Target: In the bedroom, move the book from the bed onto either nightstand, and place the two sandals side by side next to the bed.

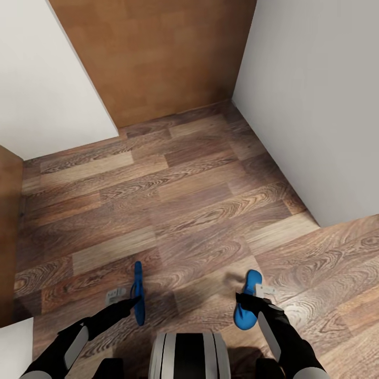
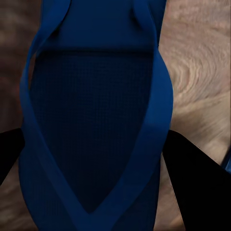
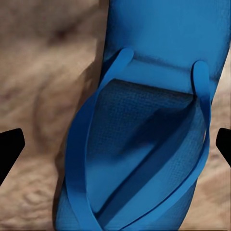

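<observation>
I am looking down at a wood-plank floor (image 1: 184, 210). My left gripper (image 1: 136, 301) is shut on a blue sandal (image 1: 138, 279), which hangs edge-on above the floor. In the left wrist view that sandal (image 2: 96, 120) sits between the black fingers (image 2: 197, 183), straps facing the camera. Over on the other side, a second blue sandal (image 1: 251, 279) is tilted above the floor with my right gripper (image 1: 247, 304) shut on it. The right wrist view has this sandal (image 3: 144, 144) between the fingertips (image 3: 7, 149). The book, the bed and the nightstand are out of view.
A brown wooden door (image 1: 152, 52) closes the far end between a white wall on the left (image 1: 47, 79) and a white wall on the right (image 1: 316, 105). Another brown panel (image 1: 8, 237) lines the left edge. Open floor lies ahead of my trunk (image 1: 189, 355).
</observation>
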